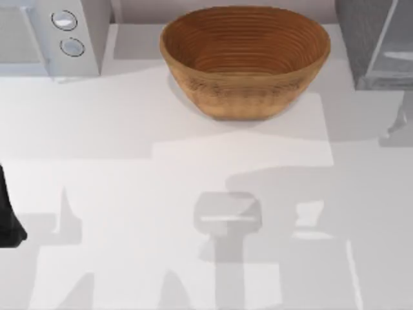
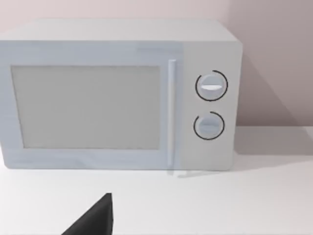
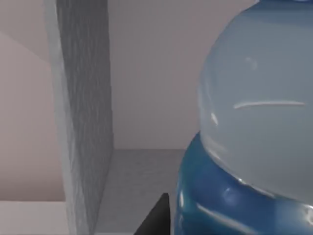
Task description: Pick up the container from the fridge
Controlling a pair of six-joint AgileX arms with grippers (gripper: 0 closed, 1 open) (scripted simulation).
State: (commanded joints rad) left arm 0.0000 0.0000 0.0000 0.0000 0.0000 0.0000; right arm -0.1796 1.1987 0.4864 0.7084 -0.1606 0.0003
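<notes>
Top view: woven basket point(image 1: 245, 61) sits at far-centre of the table point(image 1: 129, 194), white microwave point(image 1: 48, 35) w/ two round knobs at far left, dark grey speckled fridge point(image 1: 374, 42) at far right w/ its pale glassy door panel point(image 1: 395, 51) angled out, so door looks open. Left arm is parked at the table's left edge, just a dark sliver there; its wrist cam looks at the microwave point(image 2: 117, 95) front, w/ one dark finger point(image 2: 95, 220) poking into the shot, so I can't tell if that tool is spread or closed. Right wrist cam is inside the fridge: speckled side wall point(image 3: 83, 112) beside, pale shelf floor beyond, and the container point(image 3: 254, 127) very close up, pale rounded upper part and blue lower part looming large, seen upright by the cam. One dark finger tip point(image 3: 156, 218) sits right next to the blue lower part; whether it touches, can't say, and the other finger isn't visible, so right tool's state: cannot tell. Step in hand, my read: final approach/grasp on the bottle in the fridge. Next move needs jaws confirmed either side of the bottle, firm close, then a small lift and straight pull-out toward the table, keeping clear of side wall & door panel. Risk: smooth round plastic may slip or tip if pinch is off-centre.
</notes>
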